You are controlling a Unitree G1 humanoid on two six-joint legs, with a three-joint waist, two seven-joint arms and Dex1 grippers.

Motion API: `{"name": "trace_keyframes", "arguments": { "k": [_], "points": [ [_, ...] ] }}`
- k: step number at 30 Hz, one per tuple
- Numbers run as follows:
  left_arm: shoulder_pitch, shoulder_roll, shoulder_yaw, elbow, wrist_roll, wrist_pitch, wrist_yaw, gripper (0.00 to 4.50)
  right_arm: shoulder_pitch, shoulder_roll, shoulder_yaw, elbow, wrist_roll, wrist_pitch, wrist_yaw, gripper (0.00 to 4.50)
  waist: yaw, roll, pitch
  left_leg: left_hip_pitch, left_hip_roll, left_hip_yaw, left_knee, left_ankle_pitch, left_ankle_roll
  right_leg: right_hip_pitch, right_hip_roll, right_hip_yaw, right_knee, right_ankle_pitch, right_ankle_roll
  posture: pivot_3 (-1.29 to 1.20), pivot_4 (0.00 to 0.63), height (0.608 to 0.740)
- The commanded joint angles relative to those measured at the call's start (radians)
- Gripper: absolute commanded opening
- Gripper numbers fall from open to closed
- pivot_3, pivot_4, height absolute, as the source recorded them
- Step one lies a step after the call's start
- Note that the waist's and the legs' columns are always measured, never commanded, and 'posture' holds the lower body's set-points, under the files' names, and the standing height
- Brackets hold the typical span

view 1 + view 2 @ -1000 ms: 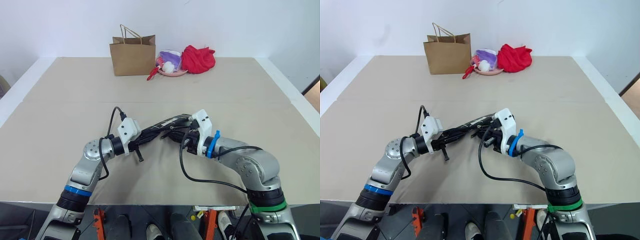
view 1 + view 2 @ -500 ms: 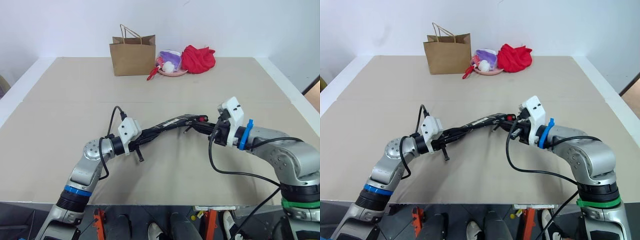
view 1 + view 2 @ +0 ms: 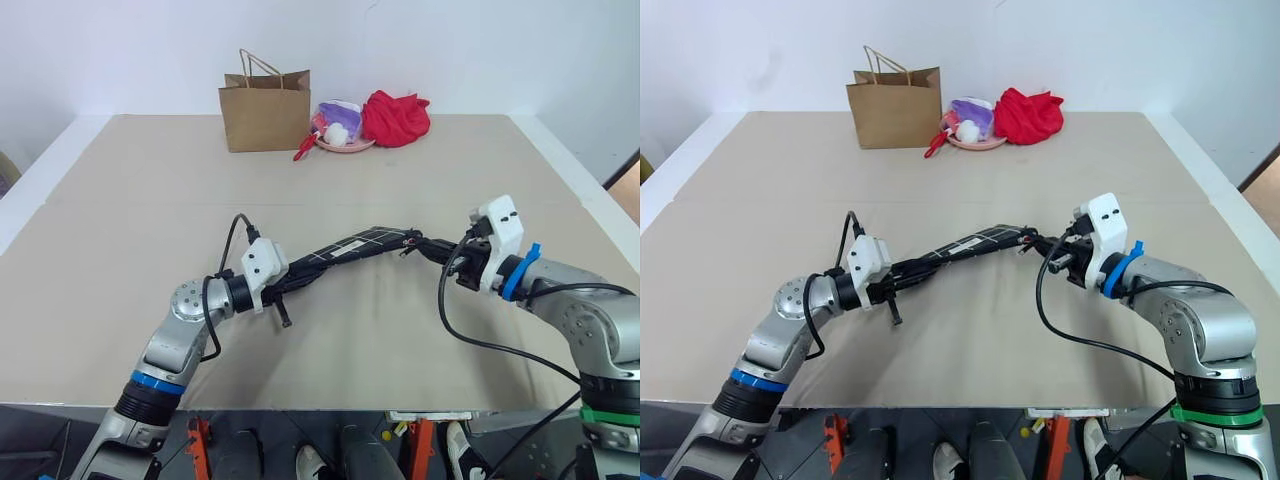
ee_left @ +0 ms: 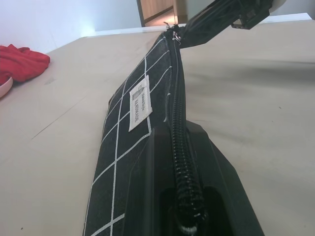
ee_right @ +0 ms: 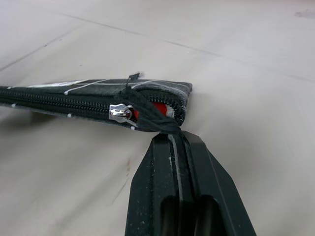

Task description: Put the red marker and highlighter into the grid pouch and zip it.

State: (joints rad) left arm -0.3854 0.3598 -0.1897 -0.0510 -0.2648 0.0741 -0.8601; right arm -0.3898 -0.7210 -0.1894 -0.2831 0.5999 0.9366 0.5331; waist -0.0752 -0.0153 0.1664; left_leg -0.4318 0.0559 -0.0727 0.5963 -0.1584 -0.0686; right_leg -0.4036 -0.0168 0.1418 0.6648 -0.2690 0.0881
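The grid pouch (image 3: 352,246) hangs above the table, stretched between my two grippers with its zipper edge up. My left gripper (image 3: 298,276) is shut on the pouch's left end, the zipper teeth running between its fingers (image 4: 206,162). A white label (image 4: 140,101) shows on the pouch's side. My right gripper (image 5: 170,138) is shut on the black zipper pull (image 5: 147,117) at the pouch's right end. The silver slider (image 5: 120,113) sits close to that end. A bit of the red marker (image 5: 158,109) shows in the small gap beyond it. The highlighter is hidden.
At the table's far edge stand a brown paper bag (image 3: 266,108), a pink plate (image 3: 346,146) with purple and white things, and a bunched red cloth (image 3: 396,117). Bare tan table (image 3: 150,200) lies under and around the pouch.
My right gripper has moved to the right with the zipper pull, drawing the slider along the pouch to near its right end. The left gripper has kept its hold in place.
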Motion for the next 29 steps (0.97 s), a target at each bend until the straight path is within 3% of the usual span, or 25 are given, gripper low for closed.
{"name": "trace_keyframes", "arguments": {
  "k": [1, 7, 8, 9, 11, 17, 18, 22, 29],
  "points": [
    [-0.005, 0.010, 0.028, -0.021, -0.004, -0.006, 0.006, 0.00, 0.002, -0.015, -0.080, -0.003, -0.035, -0.026, -0.051, 0.05, 0.000, 0.000, 0.000, 0.000, 0.000, 0.000, 0.000, 0.000, 0.000, 0.000, 0.000, 0.000, 0.000, 0.000, 0.000, 0.00, 0.150, 0.740],
    [-0.013, 0.007, 0.028, -0.011, -0.005, -0.007, 0.005, 0.00, 0.018, 0.002, -0.081, -0.033, 0.008, -0.009, -0.047, 0.05, 0.000, 0.000, 0.000, 0.000, 0.000, 0.000, 0.000, 0.000, 0.000, 0.000, 0.000, 0.000, 0.000, 0.000, 0.000, 0.00, 0.150, 0.740],
    [-0.012, 0.014, 0.026, -0.014, -0.010, 0.000, -0.007, 0.00, 0.028, 0.000, -0.077, -0.044, 0.018, -0.003, -0.033, 0.35, 0.001, 0.000, 0.000, 0.000, 0.000, 0.000, 0.000, 0.000, 0.000, 0.000, 0.000, 0.000, 0.000, 0.000, 0.000, 0.00, 0.150, 0.740],
    [-0.008, 0.019, 0.026, -0.017, -0.013, 0.002, -0.014, 0.59, 0.041, -0.006, -0.074, -0.057, 0.037, 0.004, -0.008, 0.75, 0.001, 0.000, 0.000, 0.000, 0.000, 0.000, 0.000, 0.000, 0.000, 0.000, 0.000, 0.000, 0.000, 0.000, 0.000, 0.00, 0.150, 0.740],
    [-0.002, 0.030, 0.025, -0.024, -0.022, 0.008, -0.030, 1.06, 0.076, -0.028, -0.058, -0.087, 0.048, -0.018, 0.051, 1.43, 0.001, 0.000, 0.000, 0.000, 0.000, 0.000, 0.000, 0.000, 0.000, 0.000, 0.000, 0.000, 0.000, 0.000, 0.000, 0.00, 0.150, 0.740],
    [0.009, 0.056, 0.038, -0.044, -0.059, 0.047, -0.060, 4.17, 0.148, -0.041, -0.088, -0.120, 0.078, -0.062, 0.131, 4.48, 0.001, 0.000, 0.000, 0.000, 0.000, 0.000, 0.000, 0.000, 0.000, 0.000, 0.000, 0.000, 0.000, 0.000, 0.000, 0.00, 0.150, 0.740],
    [0.014, 0.071, 0.059, -0.057, -0.089, 0.083, -0.066, 4.45, 0.173, -0.038, -0.106, -0.108, 0.066, -0.095, 0.141, 4.50, 0.000, 0.000, 0.000, 0.000, 0.000, 0.000, 0.000, 0.000, 0.000, 0.000, 0.000, 0.000, 0.000, 0.000, 0.000, 0.00, 0.150, 0.740],
    [0.048, 0.128, 0.168, -0.074, -0.161, 0.191, -0.025, 4.45, 0.260, -0.012, -0.143, -0.067, 0.005, -0.256, 0.169, 4.50, -0.001, -0.001, 0.000, 0.000, 0.000, 0.000, 0.000, 0.000, 0.000, 0.000, 0.000, 0.000, 0.000, -0.001, 0.000, 0.00, 0.150, 0.740],
    [0.061, 0.164, 0.211, -0.008, -0.057, 0.229, 0.103, 4.45, 0.308, 0.069, -0.154, -0.015, -0.050, -0.417, 0.150, 4.50, 0.000, -0.001, 0.001, 0.001, 0.000, 0.000, 0.001, 0.000, 0.000, 0.002, 0.000, -0.001, 0.000, 0.000, 0.000, 0.00, 0.150, 0.740]
  ]
}}
